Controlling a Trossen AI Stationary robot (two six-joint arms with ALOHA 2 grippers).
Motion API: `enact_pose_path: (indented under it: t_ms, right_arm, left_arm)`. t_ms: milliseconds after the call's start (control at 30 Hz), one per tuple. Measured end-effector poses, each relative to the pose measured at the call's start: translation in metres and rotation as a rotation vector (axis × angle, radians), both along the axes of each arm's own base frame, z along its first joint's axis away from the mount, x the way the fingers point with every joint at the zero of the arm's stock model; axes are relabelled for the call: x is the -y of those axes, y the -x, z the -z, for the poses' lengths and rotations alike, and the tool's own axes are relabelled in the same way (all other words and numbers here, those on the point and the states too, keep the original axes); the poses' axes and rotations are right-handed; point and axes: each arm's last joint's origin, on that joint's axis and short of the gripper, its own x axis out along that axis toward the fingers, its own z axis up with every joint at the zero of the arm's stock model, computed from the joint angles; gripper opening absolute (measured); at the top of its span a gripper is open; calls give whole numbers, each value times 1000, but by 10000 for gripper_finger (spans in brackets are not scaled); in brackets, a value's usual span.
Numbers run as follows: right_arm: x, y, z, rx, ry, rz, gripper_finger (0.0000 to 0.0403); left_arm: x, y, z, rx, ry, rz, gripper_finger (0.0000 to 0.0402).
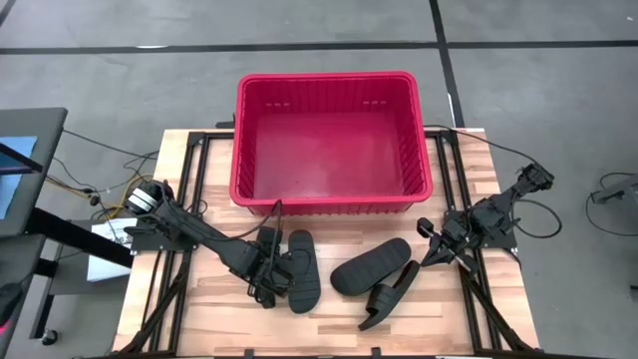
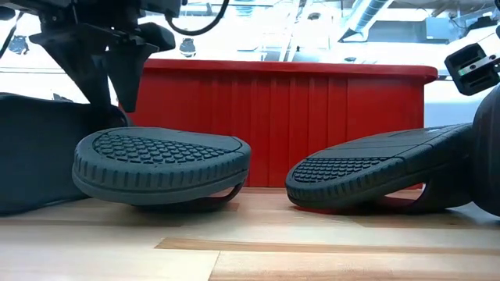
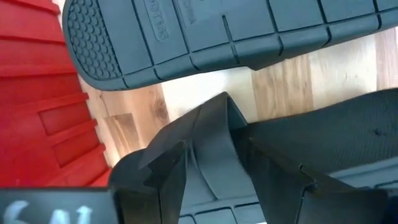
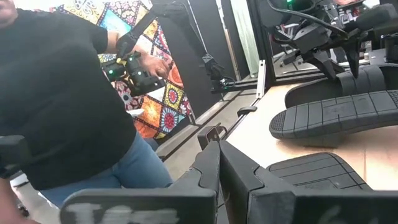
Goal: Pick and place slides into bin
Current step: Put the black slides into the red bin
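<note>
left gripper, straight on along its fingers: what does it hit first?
Likely the slide strap wedged between the left gripper's open fingers; past it, the overturned slide's sole. Depth is uncertain.

2 matte black jointed arms, black cables trailing from their bases, each ending in angular dark fingers (image 3: 211, 155).

Slides (image 1: 371, 266) before bin (image 1: 330, 195)

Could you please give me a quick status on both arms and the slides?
Left end effector down on a slide, fingers astride its strap. Right end effector shut, idle at table's right. Bin empty, slides on the table. Path clear.
</note>
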Motion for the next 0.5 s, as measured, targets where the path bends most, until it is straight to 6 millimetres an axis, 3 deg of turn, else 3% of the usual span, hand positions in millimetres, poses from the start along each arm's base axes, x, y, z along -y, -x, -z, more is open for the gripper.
enact_pose_path:
  t_ms: [300, 500]
  right_arm:
    - [0, 0, 0, 0, 0, 0, 0]
    - [0, 0, 0, 0, 0, 0, 0]
  left_arm:
    - [-2, 5, 14, -27, 40, -35, 137]
    - [-2, 7, 16, -29, 40, -76, 55]
